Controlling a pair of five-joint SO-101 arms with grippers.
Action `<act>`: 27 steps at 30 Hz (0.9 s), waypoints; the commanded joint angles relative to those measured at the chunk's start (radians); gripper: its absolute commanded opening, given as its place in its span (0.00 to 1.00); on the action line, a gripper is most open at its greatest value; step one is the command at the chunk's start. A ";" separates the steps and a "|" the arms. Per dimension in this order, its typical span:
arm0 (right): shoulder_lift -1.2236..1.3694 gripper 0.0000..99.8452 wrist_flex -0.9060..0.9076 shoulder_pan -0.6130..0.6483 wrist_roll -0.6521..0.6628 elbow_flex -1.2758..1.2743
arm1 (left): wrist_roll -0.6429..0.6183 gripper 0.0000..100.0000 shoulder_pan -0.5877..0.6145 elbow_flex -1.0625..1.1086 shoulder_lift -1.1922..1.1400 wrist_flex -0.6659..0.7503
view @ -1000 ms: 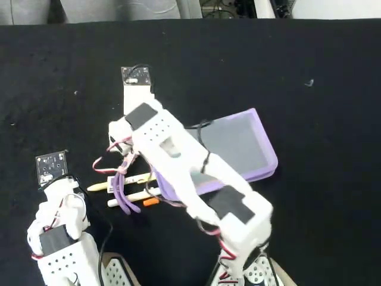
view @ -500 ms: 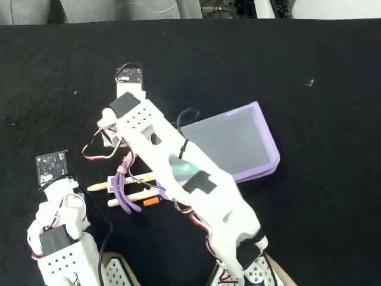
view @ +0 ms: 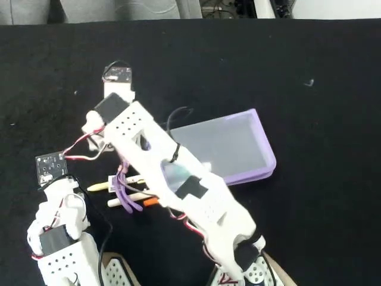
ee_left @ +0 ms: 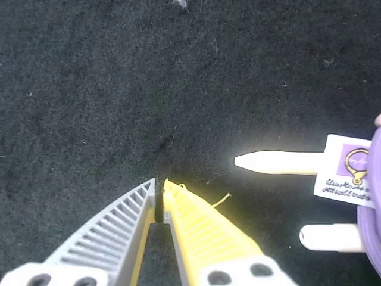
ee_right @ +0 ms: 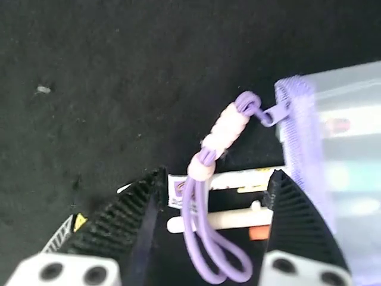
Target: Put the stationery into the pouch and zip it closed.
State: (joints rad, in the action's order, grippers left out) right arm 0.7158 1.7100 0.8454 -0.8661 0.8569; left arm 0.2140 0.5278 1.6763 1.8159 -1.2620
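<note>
Noted pouch (view: 238, 143) lying flat on the black surface (view: 309, 59), past the tips of the right fingers (ee_right: 128, 223) and off to 1 side. Found those fingers spread wide, gripping nothing, with the pouch's zip cord (ee_right: 201, 170) lying in the gap between them. Found the left fingers (ee_left: 184, 223) pressed shut on nothing, low over the surface, with 2 pale pens (ee_left: 277, 162) off to the yellow finger's side, apart from the tips. Saw a paper tag (ee_left: 345, 170) across the nearer pen and an orange bit (view: 150, 202) beside the pens, too small to name. Could not tell whether the pouch mouth is open.

Judged the pens light, stiff, round and smooth, so likely to roll or squirt out of a pinch near an end. Better taken across the barrel near the middle, 1 at a time. Crowded by the cord, so some risk of catching it in the same pinch.

Judged the pouch soft and light, likely to slide on the surface when the zip is drawn. Better pinned at a corner by 1 set of fingers. Judged the cord limp. Best taken at the pale beads (ee_right: 226, 128) near the pouch corner, not at the loose loop.
</note>
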 commanded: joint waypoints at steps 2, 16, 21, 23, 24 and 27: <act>0.031 0.27 0.008 0.009 -0.069 0.058 | -0.002 0.03 0.015 0.024 0.002 -0.008; 0.202 0.26 -0.048 -0.018 -0.137 0.113 | -0.002 0.03 0.012 0.024 0.002 -0.008; 0.268 0.26 -0.051 -0.023 -0.137 0.153 | -0.002 0.03 0.010 0.024 0.002 -0.008; 0.291 0.25 -0.051 -0.023 -0.137 0.193 | -0.002 0.03 0.010 0.024 0.002 -0.008; 0.303 0.23 -0.048 -0.023 -0.137 0.211 | -0.002 0.03 0.010 0.024 0.002 -0.008; 0.348 0.16 -0.043 -0.025 -0.132 0.259 | -0.002 0.03 0.010 0.024 0.002 -0.008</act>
State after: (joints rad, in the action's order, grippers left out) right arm 1.0579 1.6701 0.8347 -0.9920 1.0395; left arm 0.2125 0.5309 1.6763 1.8159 -1.2620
